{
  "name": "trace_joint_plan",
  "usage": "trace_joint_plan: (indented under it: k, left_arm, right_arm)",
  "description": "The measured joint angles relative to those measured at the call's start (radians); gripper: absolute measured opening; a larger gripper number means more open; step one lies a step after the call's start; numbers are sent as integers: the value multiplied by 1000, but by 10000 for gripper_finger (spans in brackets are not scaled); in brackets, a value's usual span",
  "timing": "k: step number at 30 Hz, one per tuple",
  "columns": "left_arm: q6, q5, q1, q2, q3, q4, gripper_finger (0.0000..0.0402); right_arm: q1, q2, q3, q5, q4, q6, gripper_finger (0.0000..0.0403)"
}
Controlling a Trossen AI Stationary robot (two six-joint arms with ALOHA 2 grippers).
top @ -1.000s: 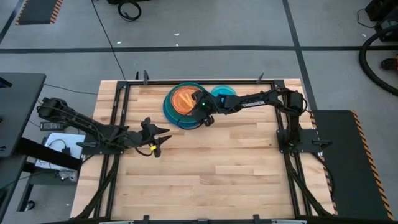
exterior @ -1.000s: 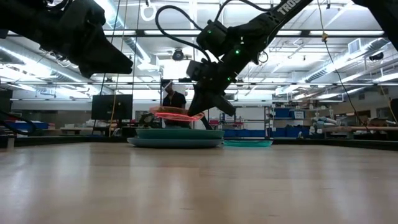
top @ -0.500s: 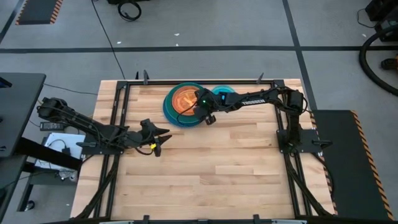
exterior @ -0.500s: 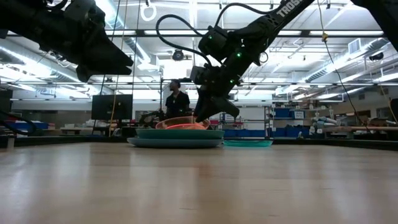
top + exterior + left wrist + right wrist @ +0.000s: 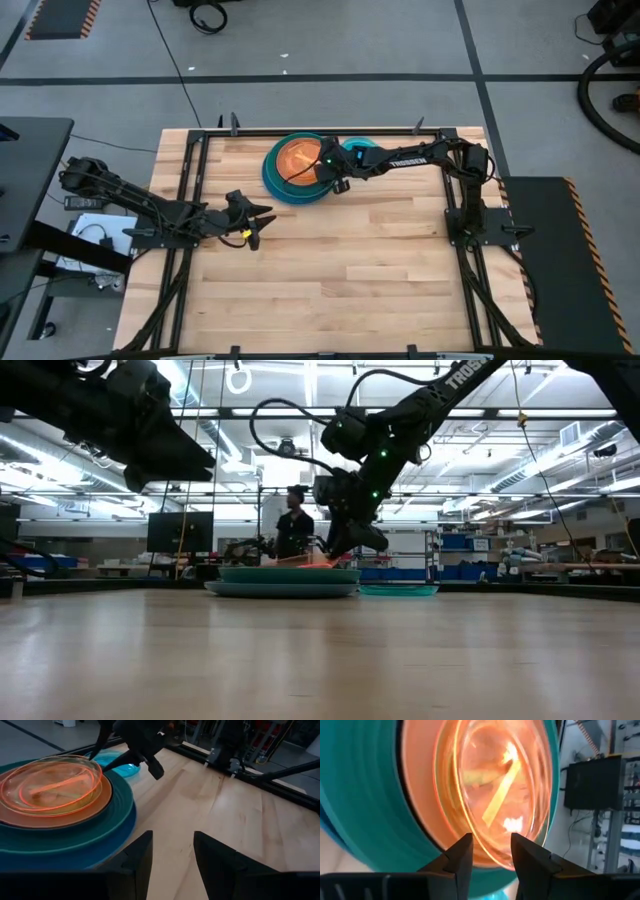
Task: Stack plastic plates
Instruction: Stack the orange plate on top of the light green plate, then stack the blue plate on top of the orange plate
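A stack of plastic plates point(image 5: 297, 168) stands at the table's far middle: blue at the bottom point(image 5: 117, 842), then teal point(image 5: 117, 805), tan-brown point(image 5: 80, 812), and a clear orange plate point(image 5: 50, 782) lying flat on top. A small cyan plate point(image 5: 362, 150) lies on the table right of the stack. My right gripper point(image 5: 490, 857) is open at the stack's right edge point(image 5: 337, 183), with the orange plate's rim point(image 5: 492, 852) between its fingers. My left gripper point(image 5: 172, 865) hovers open over the table's left middle point(image 5: 250, 225), holding nothing. My right gripper's open fingers point(image 5: 462, 855) stand on either side of the orange plate's rim, coming in from the table's right and slanting down. I cannot tell whether they touch it. The plate lies flat on the tan-brown plate.
Bare wood spreads over the near half and the right of the table point(image 5: 380, 270). A black frame rail point(image 5: 240, 770) runs along the table's edges. In the low view a person point(image 5: 295, 520) stands in the room beyond the stack.
My right gripper has come down toward the stack with the orange plate. The plate hung tilted above the stack a second ago and now lies flat on the tan-brown plate.
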Motion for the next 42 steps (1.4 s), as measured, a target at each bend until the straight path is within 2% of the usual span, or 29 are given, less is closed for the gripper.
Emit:
trace_joint_plan:
  k: [3,7,12,19,24,33,42]
  left_arm:
    - [28,0,7,0,0,0,150]
    - [97,-1,16,0,0,1,150]
    - [105,-1,39,0,0,2,150]
    - [106,0,41,0,0,2,150]
    - [108,-1,41,0,0,1,150]
    - [111,0,41,0,0,0,150]
    - [128,0,41,0,0,0,150]
  right_arm:
    - [-8,0,0,1,-55,0,142]
    - [-8,0,0,75,-122,46,142]
    - [-22,-1,0,117,-185,116,142]
    - [-105,-2,-1,-54,-299,278,142]
    - [-122,-2,-1,-60,-300,338,142]
    - [-87,-2,-1,-46,-337,510,142]
    - [-92,-2,-99,-47,-275,592,142]
